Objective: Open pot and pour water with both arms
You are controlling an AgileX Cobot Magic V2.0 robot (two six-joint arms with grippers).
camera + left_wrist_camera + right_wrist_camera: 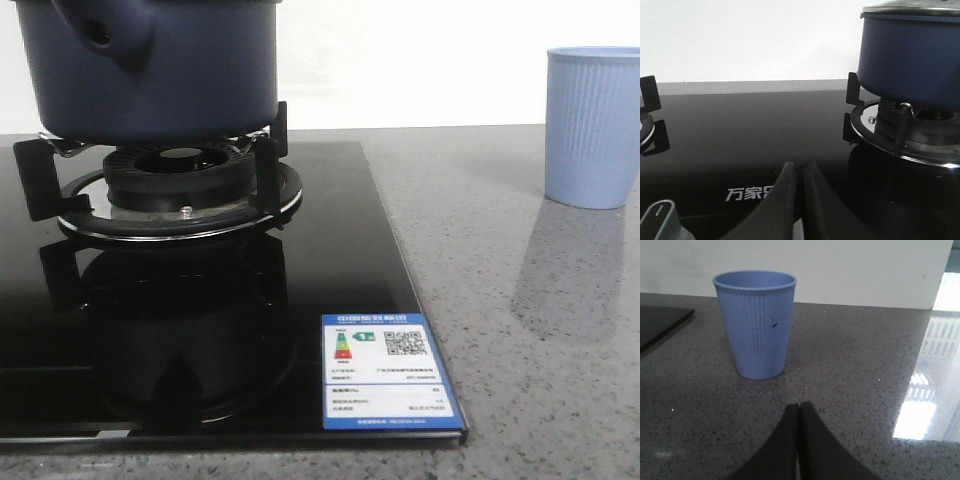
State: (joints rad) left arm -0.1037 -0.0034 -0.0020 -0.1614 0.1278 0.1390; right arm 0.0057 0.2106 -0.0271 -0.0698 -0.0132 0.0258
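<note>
The dark navy pot (150, 70) stands on the burner grate (170, 190) of the black glass hob; its handle socket with a small hole faces the front camera. In the left wrist view the pot (910, 55) carries a metal-rimmed lid (912, 9). My left gripper (799, 167) is shut and empty, low over the hob, well short of the pot. My right gripper (799, 407) is shut and empty over the grey counter, short of the pale blue ribbed cup (756, 322). Neither gripper shows in the front view.
The cup (592, 125) stands on the speckled grey counter (520, 300) right of the hob (200, 350). A blue energy label (385, 372) sits at the hob's front right corner. A second burner's grate (647, 107) and a control knob (660, 220) show in the left wrist view.
</note>
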